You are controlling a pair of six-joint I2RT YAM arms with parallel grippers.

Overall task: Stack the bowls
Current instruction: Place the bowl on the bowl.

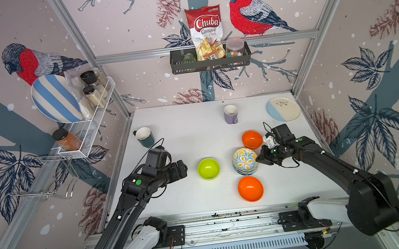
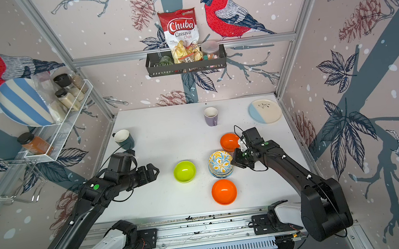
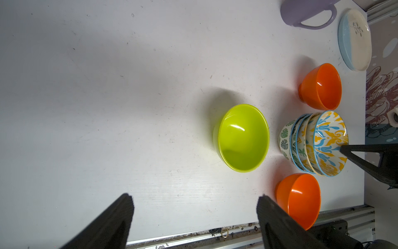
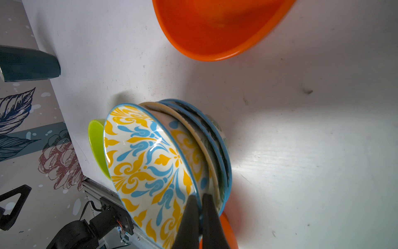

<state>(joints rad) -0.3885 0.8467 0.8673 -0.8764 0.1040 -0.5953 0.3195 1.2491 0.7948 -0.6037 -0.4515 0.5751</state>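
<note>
Stack (image 1: pixel 246 169) of four patterned bowls stands right of centre on the white table (image 1: pixel 182 137), a leaf-print bowl at the bottom. The top floral bowl (image 4: pixel 148 159), yellow and blue, appears tilted in the nest rather than level. Right gripper (image 4: pixel 199 196) is clamped on that bowl's rim on its right side, one finger inside and one outside, as the right wrist view shows. Far orange bowl (image 1: pixel 252 139) sits just behind the stack, close to the right wrist. Near orange bowl (image 1: pixel 250 188) sits just in front of the stack. Lime green bowl (image 1: pixel 208 168) stands alone, upright, left of the stack and apart from it. Left gripper (image 3: pixel 193 196) hovers left of the lime green bowl, jaws spread wide, holding nothing. Further back: purple mug (image 1: pixel 231 113), dark green mug (image 1: pixel 144 136) at the left edge, cream-and-blue plate (image 1: pixel 283 109) in the far right corner.
</note>
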